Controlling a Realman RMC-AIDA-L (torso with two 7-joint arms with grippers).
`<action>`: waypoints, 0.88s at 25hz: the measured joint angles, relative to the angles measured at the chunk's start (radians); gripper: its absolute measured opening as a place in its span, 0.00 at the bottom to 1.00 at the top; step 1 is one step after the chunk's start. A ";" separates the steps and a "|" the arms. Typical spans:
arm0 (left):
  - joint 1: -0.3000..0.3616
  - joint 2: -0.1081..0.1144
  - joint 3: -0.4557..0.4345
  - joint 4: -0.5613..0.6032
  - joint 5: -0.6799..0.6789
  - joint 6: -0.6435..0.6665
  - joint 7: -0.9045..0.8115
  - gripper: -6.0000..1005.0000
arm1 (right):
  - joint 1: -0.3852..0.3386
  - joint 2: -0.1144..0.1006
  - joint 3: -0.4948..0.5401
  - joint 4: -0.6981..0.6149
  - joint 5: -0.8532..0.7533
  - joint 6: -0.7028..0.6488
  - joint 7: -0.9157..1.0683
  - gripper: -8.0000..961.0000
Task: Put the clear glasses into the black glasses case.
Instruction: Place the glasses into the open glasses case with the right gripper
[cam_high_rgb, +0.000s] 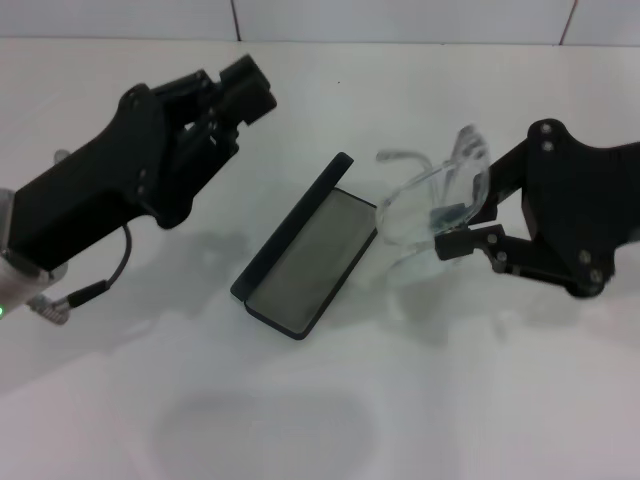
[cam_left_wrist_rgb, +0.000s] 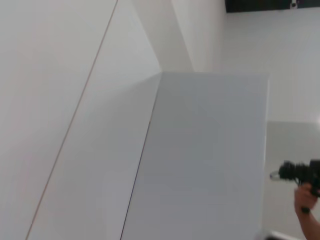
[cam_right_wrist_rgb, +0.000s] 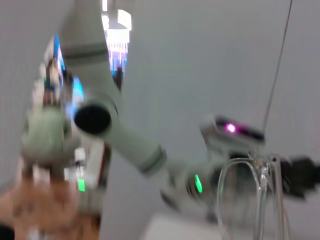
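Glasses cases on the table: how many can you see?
1. The black glasses case lies open at the table's middle, between the left claw and the right claw holding the clear glasses.

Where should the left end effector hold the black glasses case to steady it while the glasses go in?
On the black glasses case, likely the upright lid edge, approached from the robot's left. The lid stands along that side, nearest the left end effector, while the right end effector brings the clear glasses over the opposite side.
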 joint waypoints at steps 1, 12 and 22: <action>0.010 0.003 0.000 0.016 0.015 0.001 -0.002 0.15 | 0.012 0.000 0.018 -0.060 -0.056 0.001 0.041 0.09; 0.128 0.002 -0.071 0.224 0.278 0.003 -0.051 0.15 | 0.256 0.011 -0.109 -0.380 -0.618 0.039 0.259 0.09; 0.131 -0.009 -0.086 0.230 0.297 0.003 -0.053 0.15 | 0.427 0.014 -0.321 -0.369 -0.819 0.076 0.180 0.10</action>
